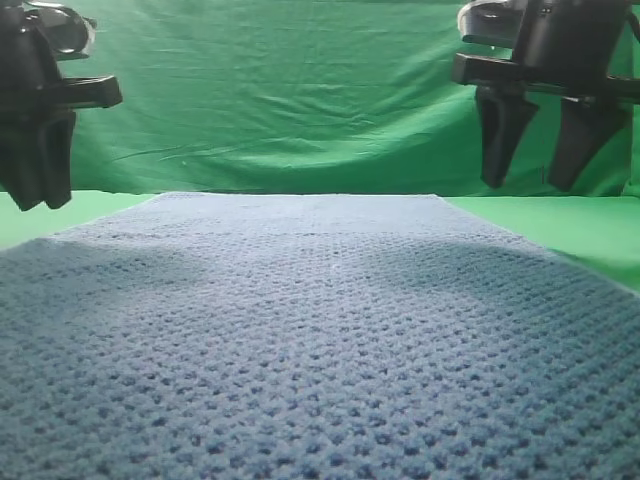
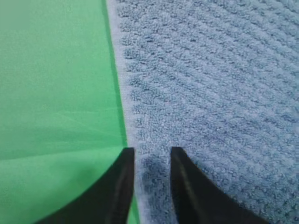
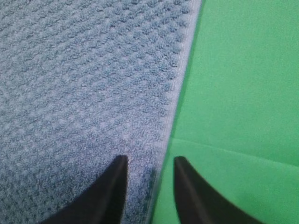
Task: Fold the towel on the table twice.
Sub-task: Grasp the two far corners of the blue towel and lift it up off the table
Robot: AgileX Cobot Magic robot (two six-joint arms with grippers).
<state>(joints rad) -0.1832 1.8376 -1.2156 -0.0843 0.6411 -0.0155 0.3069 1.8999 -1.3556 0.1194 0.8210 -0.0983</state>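
Evidently poised for the first fold, not yet begun; towel [image 1: 320, 340] spread flat and unfolded across the table [image 1: 590, 225], covering most of it. Left gripper [image 2: 152, 151] raised above the towel's left hem, jaws parted, holding nothing; right gripper [image 3: 147, 161] raised likewise above the right hem, jaws parted and empty, straddling the boundary of cloth and green. Placed so, probably, to pinch both side edges at once and carry one end over evenly; backdrop [image 1: 300, 90] hanging wrinkled behind. Contact with the cloth: none visible.
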